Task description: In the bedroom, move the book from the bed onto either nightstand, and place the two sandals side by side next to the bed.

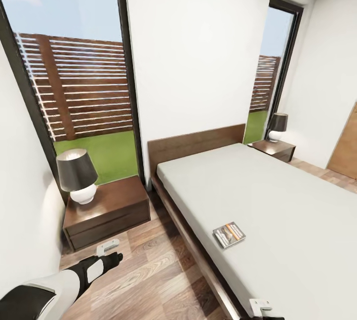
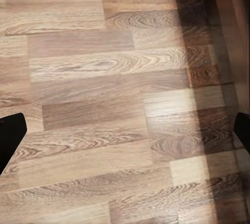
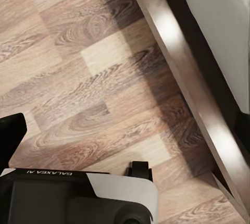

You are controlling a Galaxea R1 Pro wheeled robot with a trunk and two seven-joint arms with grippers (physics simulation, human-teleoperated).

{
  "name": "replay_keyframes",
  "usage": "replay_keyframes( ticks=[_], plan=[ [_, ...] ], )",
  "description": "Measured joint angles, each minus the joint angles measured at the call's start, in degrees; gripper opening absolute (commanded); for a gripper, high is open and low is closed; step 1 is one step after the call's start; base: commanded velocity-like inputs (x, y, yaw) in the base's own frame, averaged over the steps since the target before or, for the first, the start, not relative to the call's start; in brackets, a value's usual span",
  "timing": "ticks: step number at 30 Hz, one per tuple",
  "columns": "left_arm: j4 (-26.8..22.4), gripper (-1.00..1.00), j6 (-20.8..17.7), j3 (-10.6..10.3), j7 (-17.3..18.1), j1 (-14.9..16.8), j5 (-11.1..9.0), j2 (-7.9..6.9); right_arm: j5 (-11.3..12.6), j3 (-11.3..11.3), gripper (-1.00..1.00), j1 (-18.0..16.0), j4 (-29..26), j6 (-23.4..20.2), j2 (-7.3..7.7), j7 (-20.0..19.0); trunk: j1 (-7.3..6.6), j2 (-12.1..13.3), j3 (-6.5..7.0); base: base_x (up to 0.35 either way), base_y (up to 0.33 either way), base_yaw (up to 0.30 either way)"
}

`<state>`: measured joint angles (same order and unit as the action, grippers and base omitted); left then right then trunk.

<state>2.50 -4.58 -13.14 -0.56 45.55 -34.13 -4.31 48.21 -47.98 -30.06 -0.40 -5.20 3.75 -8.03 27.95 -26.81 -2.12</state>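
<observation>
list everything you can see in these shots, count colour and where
wide low bed with dark brown wooden frame and off-white mattress: 1, right of centre in the head view
thin pale paperback book with orange band: 1, lying flat on the mattress near its left edge
low dark brown wooden nightstands: 2, one left of the bed, one at the far side
table lamps with dark shades and white bases: 2, one on each nightstand
tall dark-framed windows: 2, showing slatted wooden fence and grass
brown wood-plank floor: between near nightstand and bed
left gripper: black jaws wide apart over bare floor
right gripper: over floor beside the bed frame, jaw state unclear
</observation>
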Motion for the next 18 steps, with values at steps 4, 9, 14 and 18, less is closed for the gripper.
replay_keyframes(
  ticks=[4, 9, 14, 18],
  plan=[
    [0.0, 1.0, 0.0, 0.0, 0.0, 0.0, 0.0, 0.0, 0.0, 0.0, 1.0, -0.02, 0.0, 0.0, 0.0, 0.0, 0.0, 0.0, 0.0, 0.0, 0.0, -0.226],
    [0.0, 1.0, 0.0, 0.0, 0.0, 0.0, 0.0, 0.0, 0.0, 0.0, 1.0, -0.02, 0.0, 0.0, 0.0, 0.0, 0.0, 0.0, 0.0, 0.0, 0.0, -0.269],
    [0.0, 1.0, 0.0, 0.0, 0.0, 0.0, 0.0, 0.0, 0.0, -0.01, 1.0, -0.01, 0.0, 0.0, 0.0, 0.0, 0.0, 0.0, 0.0, 0.0, 0.0, -0.289],
    [0.0, 1.0, 0.0, 0.0, 0.0, 0.0, 0.0, 0.0, 0.0, 0.0, 1.0, -0.01, 0.0, 0.0, 0.0, 0.0, 0.0, 0.0, 0.0, 0.0, 0.0, -0.296]
  ],
)
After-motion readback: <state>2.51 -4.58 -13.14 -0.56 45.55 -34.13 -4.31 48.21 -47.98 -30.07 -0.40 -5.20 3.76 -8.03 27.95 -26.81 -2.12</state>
